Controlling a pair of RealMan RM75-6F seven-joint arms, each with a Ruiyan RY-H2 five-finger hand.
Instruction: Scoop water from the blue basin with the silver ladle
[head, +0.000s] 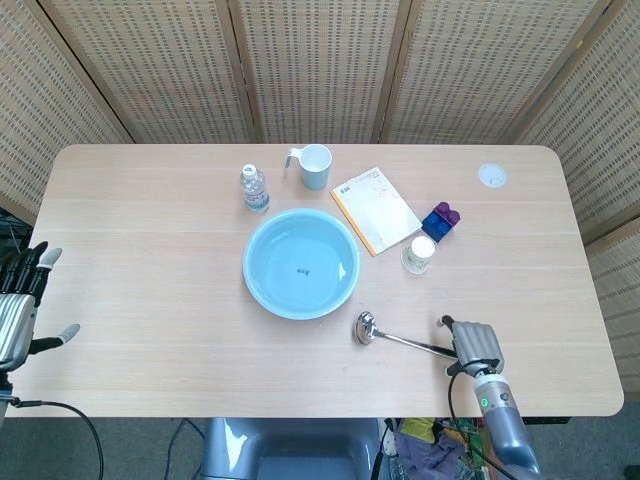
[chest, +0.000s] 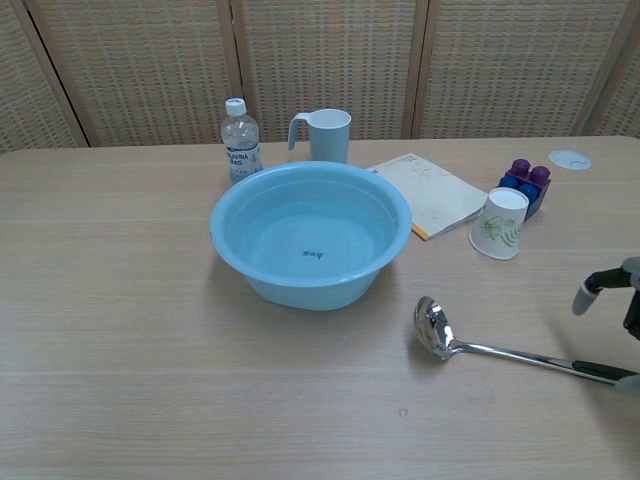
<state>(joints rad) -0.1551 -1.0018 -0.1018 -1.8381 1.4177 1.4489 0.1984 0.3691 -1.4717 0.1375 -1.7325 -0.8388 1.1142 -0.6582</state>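
One round blue plastic basin (head: 301, 264), shiny metal ladle (head: 405, 341).

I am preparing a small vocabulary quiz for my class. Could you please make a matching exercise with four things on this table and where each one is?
Things:
1. ladle
2. bottle
3. paper cup
4. right robot hand

Places:
A. beside the blue and purple blocks
B. over the end of the ladle's handle
C. lying on the table, between the basin and the front edge
D. behind the basin, left of the mug

Pairs: 1-C, 2-D, 3-A, 4-B
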